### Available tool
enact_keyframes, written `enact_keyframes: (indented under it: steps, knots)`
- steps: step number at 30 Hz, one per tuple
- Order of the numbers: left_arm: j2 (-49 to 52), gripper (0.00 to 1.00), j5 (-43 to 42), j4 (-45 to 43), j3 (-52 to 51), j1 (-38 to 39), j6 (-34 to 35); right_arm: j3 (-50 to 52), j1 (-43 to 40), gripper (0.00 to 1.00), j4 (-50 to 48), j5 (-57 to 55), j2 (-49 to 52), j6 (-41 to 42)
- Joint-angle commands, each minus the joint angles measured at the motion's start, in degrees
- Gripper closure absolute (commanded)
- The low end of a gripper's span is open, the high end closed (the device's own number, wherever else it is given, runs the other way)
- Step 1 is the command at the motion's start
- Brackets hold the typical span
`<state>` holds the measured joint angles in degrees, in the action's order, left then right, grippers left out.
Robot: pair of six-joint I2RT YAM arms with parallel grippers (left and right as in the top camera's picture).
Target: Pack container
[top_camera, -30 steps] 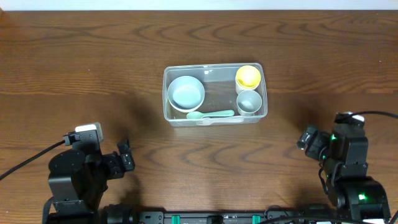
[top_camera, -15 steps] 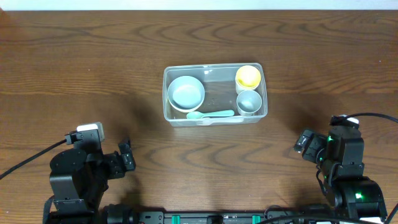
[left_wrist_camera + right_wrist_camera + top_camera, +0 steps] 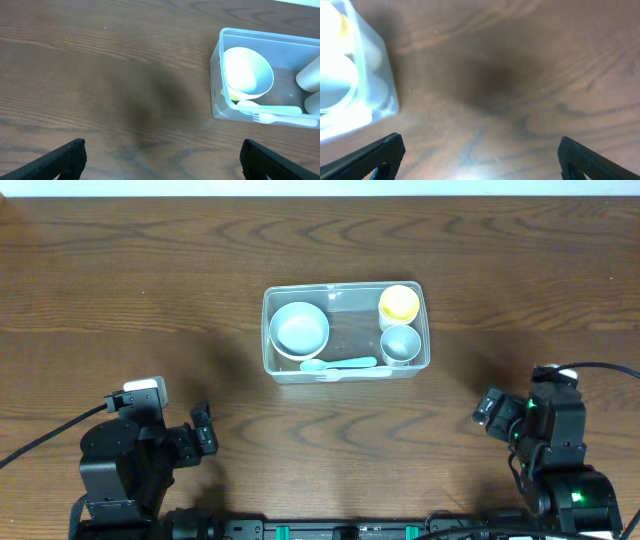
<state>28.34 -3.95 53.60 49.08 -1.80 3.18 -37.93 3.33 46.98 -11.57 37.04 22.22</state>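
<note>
**Right arm moved left a little; tub sits full**

Right arm is the only thing that moved: it slid left a bit, toward the container. My left arm stayed put, and so did the tub and all that is in it.

The container sits out in front of me on the brown wooden table, between my two arms. Its long side runs from left to right. It lies ahead and to the right of my left gripper, and ahead and to the left of my right gripper. I think the right one is a bit nearer.

Both sets of fingers are spread wide and hold nothing.

The tub is clear, smooth plastic with round corners and a rim. A round white bowl fills its left end. At its right end a yellow cup stands at the back and a pale grey cup in front. A thin pale green spoon lies along its near wall.

I see nothing loose on the table beside the tub, so the packing looks done.
</note>
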Motion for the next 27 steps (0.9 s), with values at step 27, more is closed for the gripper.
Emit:
enact_keyframes:
  steps: [27]
  knots:
    - [0.1, 0.02, 0.1, -0.1, -0.1, 0.2, 0.5, 37.6, 0.4, 0.01, -55.7, 0.0, -36.8, -9.1]
